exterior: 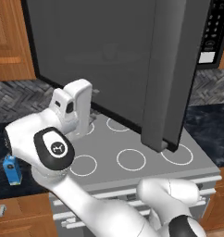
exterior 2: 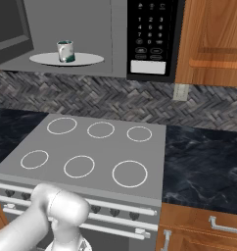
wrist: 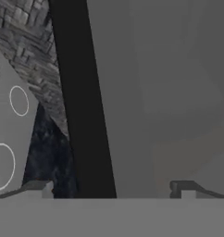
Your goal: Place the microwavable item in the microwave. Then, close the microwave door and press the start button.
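Mug (exterior 2: 65,51), white with a greenish mark on its side, stands upright on the round pale turntable (exterior 2: 86,59) inside the microwave (exterior 2: 91,37), at the upper left of the right base view. To the right of the cavity sits the black keypad panel (exterior 2: 151,39), with a wooden cabinet (exterior 2: 213,41) beside it at the upper right. The microwave door (exterior: 104,60) is swung open; in the left base view it fills the upper middle as a wide grey panel with its thick edge hanging over the stove (exterior: 132,139). In the hand view the gripper (wrist: 111,187) points at the door's grey face and black frame, its two finger tips spread wide at the bottom of the frame with nothing between them. A blue carton (exterior: 12,169) stands on the dark counter (exterior: 206,129), at the left edge of the left base view, beside the arm's elbow.
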### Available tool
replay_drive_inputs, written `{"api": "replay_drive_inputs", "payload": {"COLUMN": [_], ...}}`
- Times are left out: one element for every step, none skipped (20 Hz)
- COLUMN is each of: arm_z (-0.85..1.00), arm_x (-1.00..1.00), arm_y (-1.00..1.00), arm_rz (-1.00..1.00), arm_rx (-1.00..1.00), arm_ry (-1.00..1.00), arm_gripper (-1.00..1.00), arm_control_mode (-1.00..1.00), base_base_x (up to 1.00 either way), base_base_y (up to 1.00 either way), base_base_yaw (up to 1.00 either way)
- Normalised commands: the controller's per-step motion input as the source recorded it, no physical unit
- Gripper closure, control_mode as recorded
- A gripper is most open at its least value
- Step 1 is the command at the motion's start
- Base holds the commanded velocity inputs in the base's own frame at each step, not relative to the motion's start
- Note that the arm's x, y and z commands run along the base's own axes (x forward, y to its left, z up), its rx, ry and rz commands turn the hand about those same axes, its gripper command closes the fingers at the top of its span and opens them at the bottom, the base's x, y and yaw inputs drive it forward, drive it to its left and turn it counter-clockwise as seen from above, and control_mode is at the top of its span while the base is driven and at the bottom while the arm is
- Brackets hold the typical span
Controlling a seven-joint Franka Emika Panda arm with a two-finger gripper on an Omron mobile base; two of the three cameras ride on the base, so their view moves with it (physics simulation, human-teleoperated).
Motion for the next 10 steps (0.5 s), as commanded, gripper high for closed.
{"api": "replay_drive_inputs", "payload": {"arm_z": [0.01, 0.00, 0.00, 0.00, 0.00, 0.00, 0.00, 0.00, 0.00, 0.00], "arm_x": [0.01, 0.06, 0.13, 0.22, 0.30, 0.34, 0.42, 0.43, 0.48, 0.46], "arm_y": [-1.00, -1.00, -0.96, -0.91, -0.83, -0.79, -0.76, -0.75, -0.66, -0.56], "arm_rz": [0.06, 0.11, 0.16, 0.19, 0.22, 0.25, 0.28, 0.30, 0.31, 0.33], "arm_rx": [0.24, 0.20, 0.18, 0.17, 0.16, 0.16, 0.15, 0.14, 0.14, 0.12], "arm_ry": [0.02, 0.02, 0.02, 0.02, 0.02, 0.01, 0.00, 0.00, 0.00, 0.00], "arm_gripper": [-1.00, -1.00, -1.00, -1.00, -1.00, -1.00, -1.00, -1.00, -1.00, -1.00], "arm_control_mode": [-1.00, -1.00, -1.00, -1.00, -1.00, -1.00, -1.00, -1.00, -1.00, -1.00], "base_base_x": [0.00, 0.00, 0.00, 0.00, 0.00, 0.00, 0.00, 0.00, 0.00, 0.00], "base_base_y": [0.00, 0.00, 0.00, 0.00, 0.00, 0.00, 0.00, 0.00, 0.00, 0.00], "base_base_yaw": [0.00, 0.00, 0.00, 0.00, 0.00, 0.00, 0.00, 0.00, 0.00, 0.00]}}
